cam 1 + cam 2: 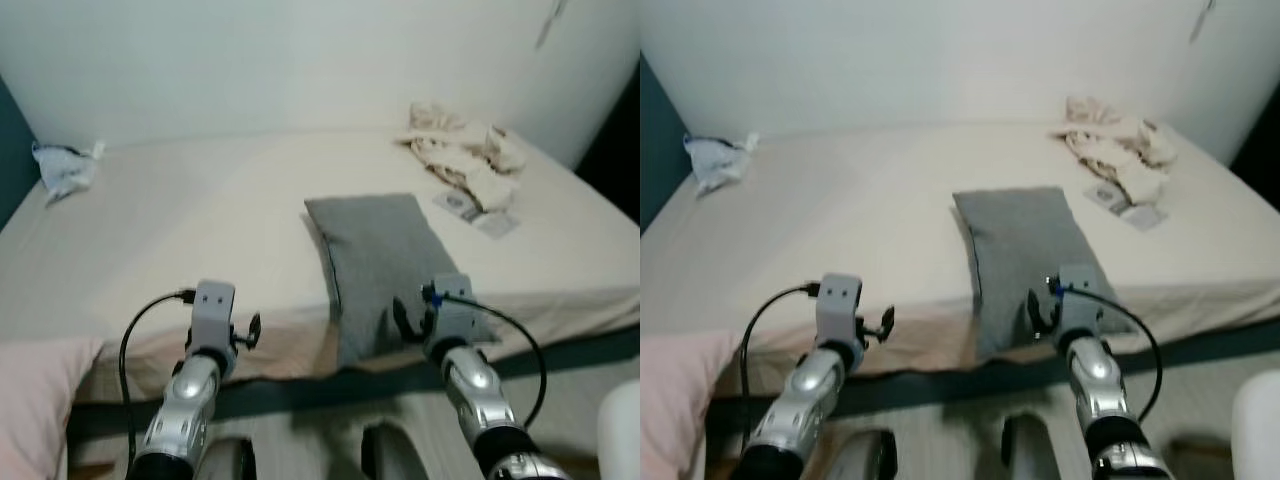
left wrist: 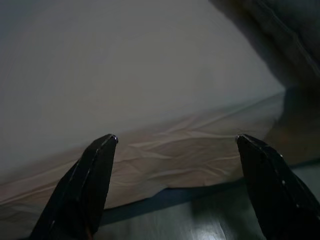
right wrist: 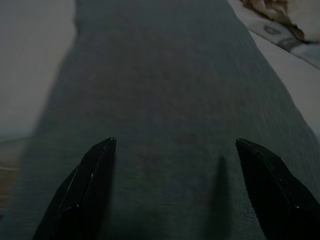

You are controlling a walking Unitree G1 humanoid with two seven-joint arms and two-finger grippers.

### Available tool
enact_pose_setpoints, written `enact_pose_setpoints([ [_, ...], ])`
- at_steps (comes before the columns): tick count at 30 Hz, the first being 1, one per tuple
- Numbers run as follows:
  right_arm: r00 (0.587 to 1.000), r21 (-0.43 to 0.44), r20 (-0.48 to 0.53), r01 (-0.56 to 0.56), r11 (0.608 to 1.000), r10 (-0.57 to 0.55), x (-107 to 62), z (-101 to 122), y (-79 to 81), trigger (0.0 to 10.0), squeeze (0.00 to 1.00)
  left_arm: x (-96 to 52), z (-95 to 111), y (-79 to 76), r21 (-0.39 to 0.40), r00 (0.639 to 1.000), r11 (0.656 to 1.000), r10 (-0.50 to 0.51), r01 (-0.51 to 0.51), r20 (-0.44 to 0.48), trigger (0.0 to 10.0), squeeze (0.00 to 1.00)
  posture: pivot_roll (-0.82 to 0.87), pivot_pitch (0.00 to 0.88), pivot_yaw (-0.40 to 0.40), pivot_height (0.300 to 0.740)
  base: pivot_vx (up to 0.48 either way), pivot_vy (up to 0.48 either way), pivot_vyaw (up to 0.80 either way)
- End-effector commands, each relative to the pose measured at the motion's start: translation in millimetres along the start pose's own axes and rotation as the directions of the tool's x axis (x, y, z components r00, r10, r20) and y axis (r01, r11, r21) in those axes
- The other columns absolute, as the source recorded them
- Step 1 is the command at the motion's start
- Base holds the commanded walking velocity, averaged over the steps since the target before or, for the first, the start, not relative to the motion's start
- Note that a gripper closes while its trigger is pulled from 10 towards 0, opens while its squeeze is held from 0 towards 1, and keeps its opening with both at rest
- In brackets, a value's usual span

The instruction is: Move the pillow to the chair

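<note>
On the bed (image 1: 200, 210), near edge, right of centre: grey pillow (image 1: 378, 250), lying flat, near end overhanging. Right gripper (image 3: 175, 187): fingers spread wide, just above the pillow's near end. Left gripper (image 2: 175, 187): fingers apart, empty, facing the bed's near edge. Far right: crumpled cloth (image 1: 462, 150).

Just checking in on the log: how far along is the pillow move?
Nothing is done yet: the grey pillow lies on the bed, overhanging its front edge. In hand: the right pincer is open over the pillow's near end, the left pincer open beside it at the bed's edge. Left: grasping, lifting, carrying.
</note>
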State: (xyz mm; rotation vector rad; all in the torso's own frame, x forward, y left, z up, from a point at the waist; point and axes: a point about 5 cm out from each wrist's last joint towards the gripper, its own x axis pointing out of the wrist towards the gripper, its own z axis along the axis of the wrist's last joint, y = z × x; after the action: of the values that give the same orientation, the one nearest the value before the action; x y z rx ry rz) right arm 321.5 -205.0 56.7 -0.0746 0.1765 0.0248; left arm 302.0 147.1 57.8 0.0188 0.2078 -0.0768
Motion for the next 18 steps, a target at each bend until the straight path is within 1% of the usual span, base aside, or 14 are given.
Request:
enact_pose_setpoints([
  [1,1.000,0.007,0.013,0.013,1.000,-0.014,3.6,6.5,-5.7,10.0,0.00,1.1,0.4,1.3,0.008,1.000,1.000,-0.007,0.007,-0.015,10.0,0.00,0.01,0.081,-0.009,0.592,0.000,0.000,0.00],
  [2,1.000,0.007,0.013,0.013,1.000,-0.014,3.6,6.5,-5.7,10.0,0.00,1.1,0.4,1.3,0.008,1.000,1.000,-0.007,0.007,-0.015,10.0,0.00,0.01,0.081,-0.009,0.592,0.000,0.000,0.00],
  [3,1.000,0.001,0.017,0.020,1.000,-0.020,5.3,10.4,-10.8,10.0,0.00,1.7,1.5,1.1,0.010,1.000,1.000,-0.009,0.009,-0.014,10.0,0.00,0.01,0.084,-0.008,0.587,0.000,0.000,0.00],
  [5,1.000,0.001,0.019,0.022,1.000,-0.022,6.1,12.2,-12.9,10.0,0.00,1.9,2.0,1.1,0.011,1.000,1.000,-0.009,0.009,-0.014,10.0,0.00,0.01,0.084,-0.008,0.582,0.000,0.000,0.00],
  [8,0.998,0.024,0.050,0.036,0.999,-0.037,10.9,25.6,-24.1,10.0,0.00,2.1,3.9,2.0,0.012,1.000,1.000,-0.005,0.005,-0.008,10.0,0.00,0.02,0.093,-0.004,0.577,0.000,0.000,0.00],
  [9,0.998,0.024,0.050,0.036,0.999,-0.037,10.9,25.6,-24.1,10.0,0.00,2.1,3.9,2.0,0.012,1.000,1.000,-0.005,0.005,-0.008,10.0,0.00,0.02,0.093,-0.004,0.577,0.000,0.000,0.00],
  [12,0.996,0.039,0.089,0.011,0.999,-0.015,15.8,42.4,-32.1,10.0,0.00,1.1,5.1,4.4,0.005,1.000,1.000,0.002,-0.002,-0.006,10.0,0.00,0.02,0.103,-0.003,0.577,0.000,0.000,0.00],
  [13,0.995,0.060,0.101,0.000,0.998,-0.006,17.6,48.8,-36.0,10.0,0.00,0.5,5.2,5.9,0.002,1.000,1.000,0.005,-0.005,-0.006,10.0,0.00,0.02,0.111,-0.004,0.577,0.000,0.000,0.00],
  [14,0.995,0.060,0.101,0.000,0.998,-0.006,17.6,48.8,-36.0,10.0,0.00,0.5,5.2,5.9,0.002,1.000,1.000,0.005,-0.005,-0.006,10.0,0.00,0.02,0.111,-0.004,0.577,0.000,0.000,0.00],
  [15,0.995,0.071,0.103,0.001,0.997,-0.008,18.6,54.0,-42.8,10.0,0.00,0.1,5.2,7.2,-0.003,1.000,1.000,0.008,-0.008,-0.007,10.0,0.00,0.03,0.115,-0.004,0.577,0.000,0.000,0.00],
  [17,0.996,0.098,0.076,0.046,0.994,-0.054,18.2,55.9,-58.2,10.0,0.00,-0.6,5.1,10.6,-0.019,1.000,1.000,0.017,-0.017,-0.011,10.0,0.00,0.03,0.117,-0.003,0.577,0.000,0.000,0.00],
  [18,0.996,0.098,0.076,0.046,0.994,-0.054,18.2,55.9,-58.2,10.0,0.00,-0.6,5.1,10.6,-0.019,1.000,1.000,0.017,-0.017,-0.011,10.0,0.00,0.03,0.117,-0.003,0.577,0.000,0.000,0.00],
])
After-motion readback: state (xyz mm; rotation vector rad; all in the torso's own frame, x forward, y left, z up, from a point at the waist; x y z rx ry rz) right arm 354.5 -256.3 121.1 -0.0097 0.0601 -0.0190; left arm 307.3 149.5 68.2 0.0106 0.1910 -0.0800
